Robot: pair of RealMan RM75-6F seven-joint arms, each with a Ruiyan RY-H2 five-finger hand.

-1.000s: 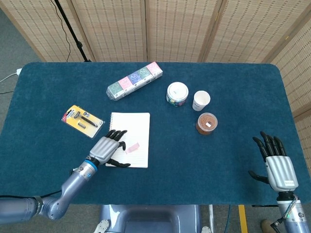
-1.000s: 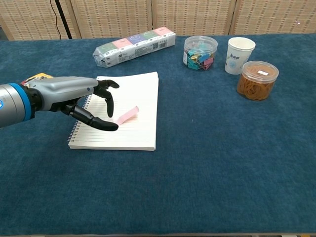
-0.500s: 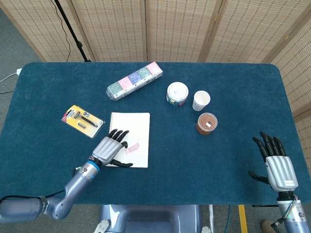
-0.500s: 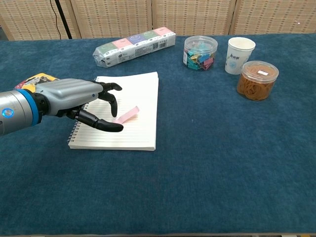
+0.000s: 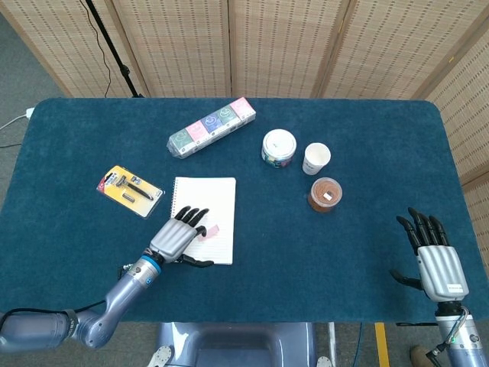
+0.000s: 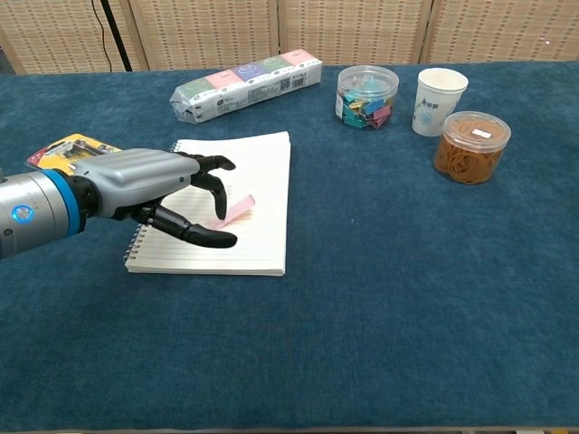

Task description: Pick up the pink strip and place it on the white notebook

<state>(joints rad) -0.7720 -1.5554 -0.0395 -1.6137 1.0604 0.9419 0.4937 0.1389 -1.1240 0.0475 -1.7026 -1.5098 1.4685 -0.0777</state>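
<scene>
The pink strip (image 5: 212, 228) (image 6: 238, 208) lies flat on the white spiral notebook (image 5: 210, 200) (image 6: 262, 172), on its lower right part. My left hand (image 5: 177, 238) (image 6: 149, 185) hovers over the notebook's near left side with its fingers spread. Its dark fingertips (image 6: 217, 167) are just left of the strip, the thumb reaches below it, and it holds nothing. My right hand (image 5: 435, 260) hovers open over the table's near right corner, far from the notebook, and shows only in the head view.
A yellow razor pack (image 5: 130, 191) lies left of the notebook. Behind it is a long multicoloured box (image 5: 212, 127). A clear tub of clips (image 5: 278, 147), a paper cup (image 5: 315, 158) and a jar of rubber bands (image 5: 325, 194) stand at the centre right.
My left hand has slid a little toward the near edge and to the right over the notebook. The strip and the right hand have not moved.
</scene>
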